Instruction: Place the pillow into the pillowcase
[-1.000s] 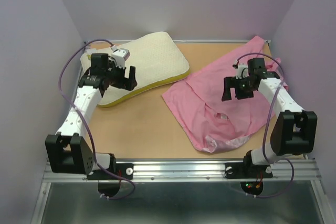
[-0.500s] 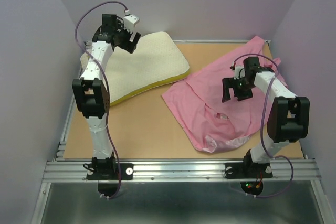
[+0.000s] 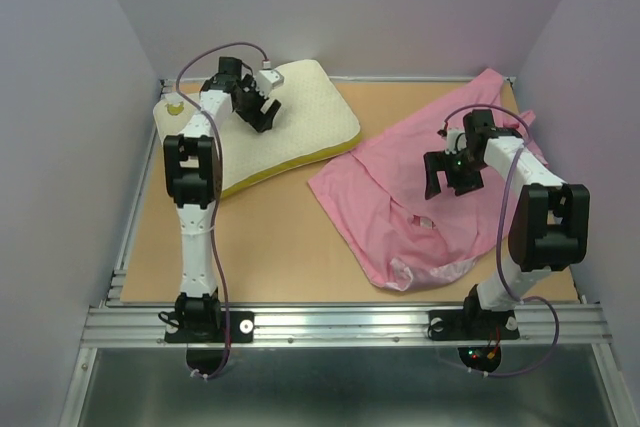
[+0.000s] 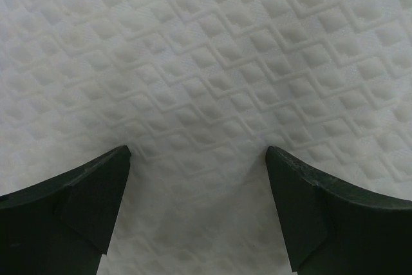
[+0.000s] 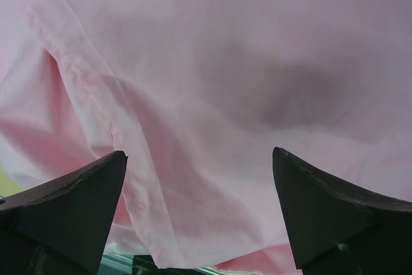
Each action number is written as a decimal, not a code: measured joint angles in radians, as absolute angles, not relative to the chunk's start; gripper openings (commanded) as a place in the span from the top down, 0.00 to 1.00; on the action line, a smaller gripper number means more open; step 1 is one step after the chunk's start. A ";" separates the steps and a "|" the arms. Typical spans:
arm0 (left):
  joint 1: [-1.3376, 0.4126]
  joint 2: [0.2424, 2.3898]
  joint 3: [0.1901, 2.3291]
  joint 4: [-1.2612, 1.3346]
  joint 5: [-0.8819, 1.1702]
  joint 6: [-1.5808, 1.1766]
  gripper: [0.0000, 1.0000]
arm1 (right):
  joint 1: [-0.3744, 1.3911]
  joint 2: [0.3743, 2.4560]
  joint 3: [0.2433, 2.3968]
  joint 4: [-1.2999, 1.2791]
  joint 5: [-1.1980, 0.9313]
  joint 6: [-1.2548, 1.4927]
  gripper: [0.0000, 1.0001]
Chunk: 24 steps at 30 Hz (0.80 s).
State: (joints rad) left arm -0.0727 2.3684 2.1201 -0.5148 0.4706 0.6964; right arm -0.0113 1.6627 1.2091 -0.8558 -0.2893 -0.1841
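**While both grippers gape, pillow lies under the left one, pillowcase under the right**

Since the next move is judged to be a grab on each item, what matters is which arm covers what. Left gripper [image 3: 258, 107] [image 4: 196, 152] is stretched out over the middle of the pillow [image 3: 305, 122] [image 4: 206, 62], jaws spread wide, nothing between them. Dimpled cream surface fills its wrist view, directly below the fingertips. Pillow sits at the far-left of the table [image 3: 270, 247]. Its long axis runs from near-left to far-right, and the yellow band [image 3: 290, 162] on the long near edge faces the pillowcase. Left arm is clearly the nearer one.

Right gripper [image 3: 450, 179] [image 5: 199, 152] hangs over the middle of the pillowcase [image 3: 400, 227] [image 5: 244, 43], jaws also wide apart, holding nothing. Pillowcase is a crumpled pink heap on the right half, running from the far-right corner down toward the near edge. It lies just beside the pillow's right end, and the two look to be touching.

Hard to make out:
- Whether the left fingertips touch the pillow or float just above it. The wrist view shows shadow but no clear contact.
- Where the pillowcase mouth is. A hem [image 5: 84, 88] crosses the right wrist view on a diagonal, and paler shiny fabric shows at the heap's near end, but the opening itself is not readable.
- Pillow's near-left corner, covered by the left arm from above.
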 measured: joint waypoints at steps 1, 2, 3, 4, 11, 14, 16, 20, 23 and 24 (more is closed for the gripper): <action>-0.075 2.388 2.120 -0.523 0.467 0.720 0.01 | -0.011 1.663 1.209 -0.858 -0.288 -0.187 0.00; -0.077 2.397 2.105 -0.517 0.463 0.743 0.03 | -0.011 1.663 1.209 -0.859 -0.288 -0.188 0.00; -0.078 2.397 2.085 -0.513 0.461 0.758 0.07 | -0.011 1.664 1.209 -0.860 -0.288 -0.191 0.00; -0.079 2.393 2.066 -0.504 0.459 0.774 0.12 | -0.011 1.666 1.209 -0.860 -0.288 -0.192 0.00; -0.081 2.362 2.020 -0.489 0.426 0.845 1.00 | -0.011 1.721 1.209 -0.860 -0.287 -0.206 0.00; -0.068 2.348 2.020 -0.506 0.442 0.855 1.00 | -0.011 1.754 1.209 -0.855 -0.281 -0.205 0.00; -0.046 2.323 2.010 -0.536 0.461 0.860 1.00 | -0.011 1.784 1.209 -0.847 -0.270 -0.204 0.00; 0.019 2.243 1.955 -0.622 0.478 0.882 1.00 | -0.011 1.859 1.254 -0.845 -0.220 -0.175 0.02; 0.069 2.135 1.829 -0.669 0.482 0.914 1.00 | 0.001 1.928 1.345 -0.863 -0.175 -0.147 0.02; 0.086 2.077 1.748 -0.675 0.485 0.931 1.00 | 0.005 1.948 1.374 -0.864 -0.165 -0.142 0.02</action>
